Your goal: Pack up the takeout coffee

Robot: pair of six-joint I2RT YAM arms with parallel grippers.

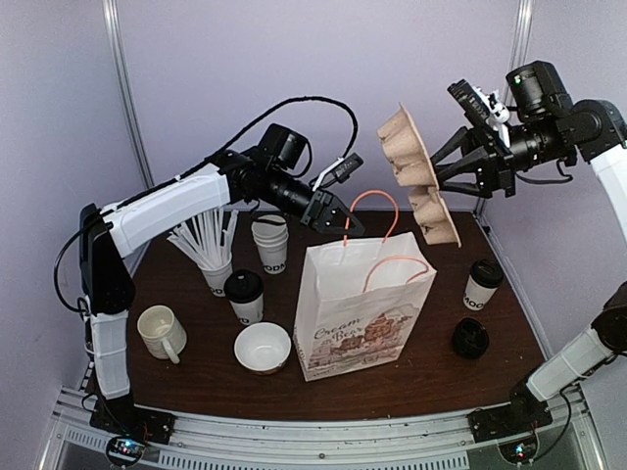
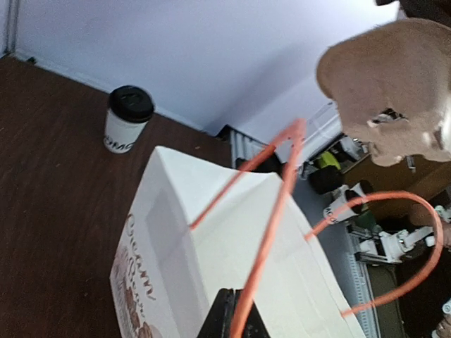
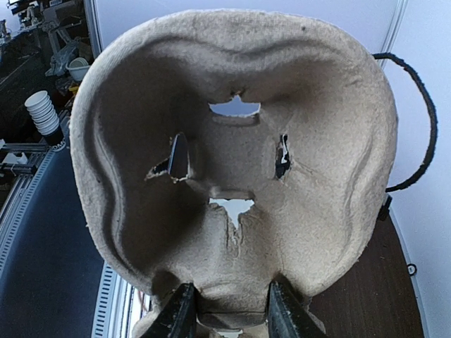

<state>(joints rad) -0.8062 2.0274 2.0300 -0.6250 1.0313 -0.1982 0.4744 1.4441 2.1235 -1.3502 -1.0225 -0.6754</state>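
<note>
Two lidded takeout coffee cups stand on the table, one to the left of the bag [image 1: 244,297] and one to the right [image 1: 482,285], the right one also in the left wrist view [image 2: 127,120]. A white paper bag [image 1: 358,308] with orange handles stands upright between them. My left gripper [image 1: 338,217] is shut on one orange handle [image 2: 271,232] above the bag's mouth [image 2: 243,317]. My right gripper [image 1: 472,168] grips the edge of a brown pulp cup carrier [image 1: 419,176], held tilted in the air above and to the right of the bag. The carrier [image 3: 239,141] fills the right wrist view.
A stack of lidless cups [image 1: 271,243], a cup of white straws [image 1: 211,253], a handled mug [image 1: 162,333] and a white bowl [image 1: 263,348] stand left of the bag. A loose black lid [image 1: 470,338] lies at the front right. Walls close off the back and sides.
</note>
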